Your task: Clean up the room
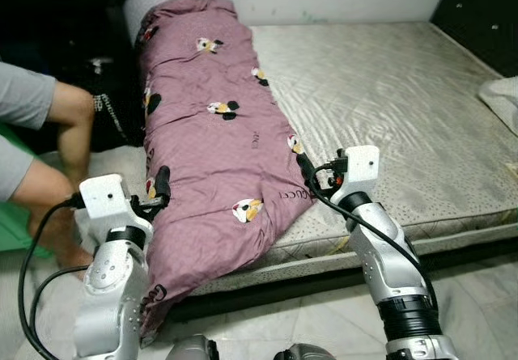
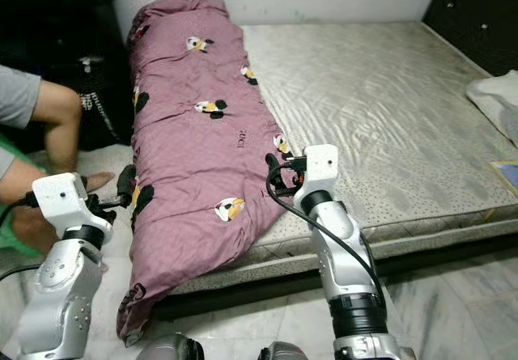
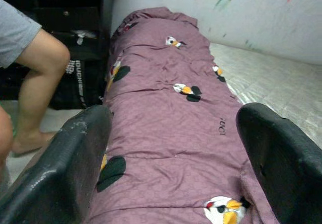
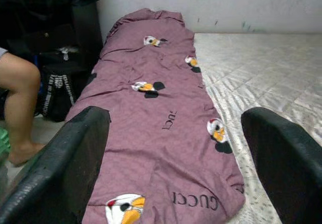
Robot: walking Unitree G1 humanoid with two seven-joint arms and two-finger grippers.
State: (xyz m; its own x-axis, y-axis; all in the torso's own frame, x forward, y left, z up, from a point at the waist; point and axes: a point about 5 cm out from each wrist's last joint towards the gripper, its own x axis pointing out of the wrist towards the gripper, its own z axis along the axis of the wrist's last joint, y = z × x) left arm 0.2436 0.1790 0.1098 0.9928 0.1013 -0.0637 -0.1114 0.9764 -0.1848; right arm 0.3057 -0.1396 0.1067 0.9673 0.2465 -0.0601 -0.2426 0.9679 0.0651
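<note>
A mauve blanket [image 1: 214,133] printed with cartoon ducks lies folded lengthwise along the left side of the bare mattress [image 1: 388,101]. Its near end hangs over the bed's front edge toward the floor. My left gripper [image 1: 162,184] is open at the blanket's left edge near that front end. My right gripper [image 1: 306,170] is open at the blanket's right corner, by the lettering. In the left wrist view the fingers [image 3: 65,173] stand wide apart with the blanket [image 3: 171,113] stretching away between them. The right wrist view shows the same over the blanket [image 4: 156,113].
A person sits at the left, a bare leg [image 1: 69,133] close to my left arm. A black bag [image 1: 113,109] stands behind it against the bed. White cloth [image 1: 503,97] lies at the mattress's right edge. Tiled floor [image 1: 307,319] runs along the bed's front.
</note>
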